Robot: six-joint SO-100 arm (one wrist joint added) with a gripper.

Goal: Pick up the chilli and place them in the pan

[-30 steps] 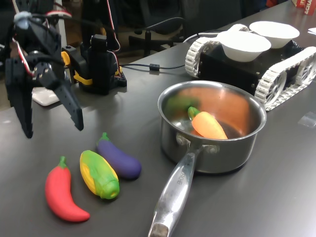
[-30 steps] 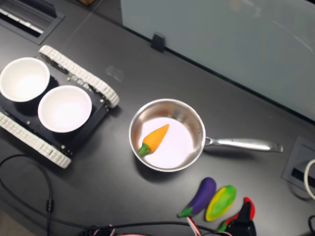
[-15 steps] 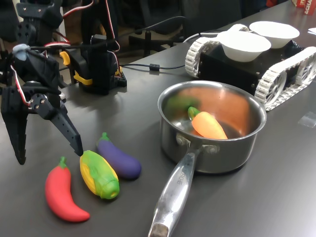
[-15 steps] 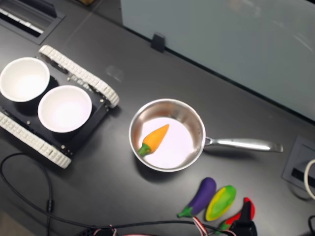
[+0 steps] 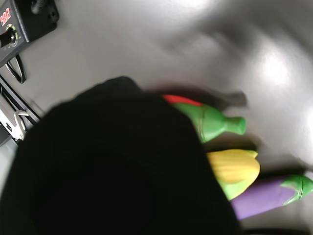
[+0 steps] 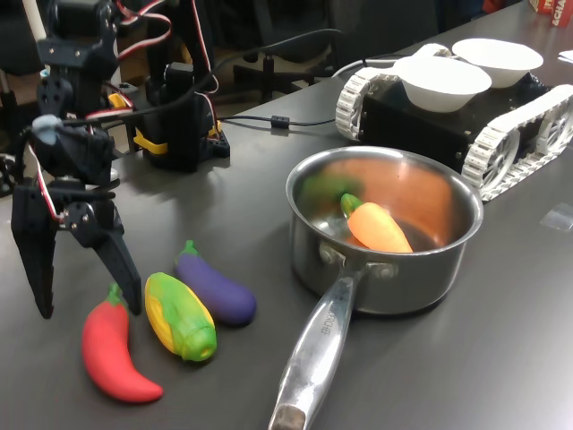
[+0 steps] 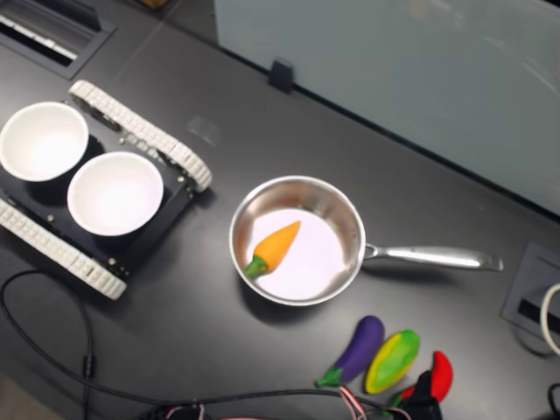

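In the first exterior view, the claw (image 6: 87,309) stands with its jaws spread wide over the stem end of the red chilli (image 6: 112,352), which lies on the dark table (image 6: 501,358) between and just below the fingertips. The corn cob (image 6: 181,315) and eggplant (image 6: 215,285) lie just beyond one finger; the pan (image 6: 385,235), holding a carrot (image 6: 376,226), sits well apart.

End effector (image 6: 85,309) lower, astride chilli (image 6: 112,352) stem.

One exterior view looks low across the pan (image 6: 385,233), the other straight down
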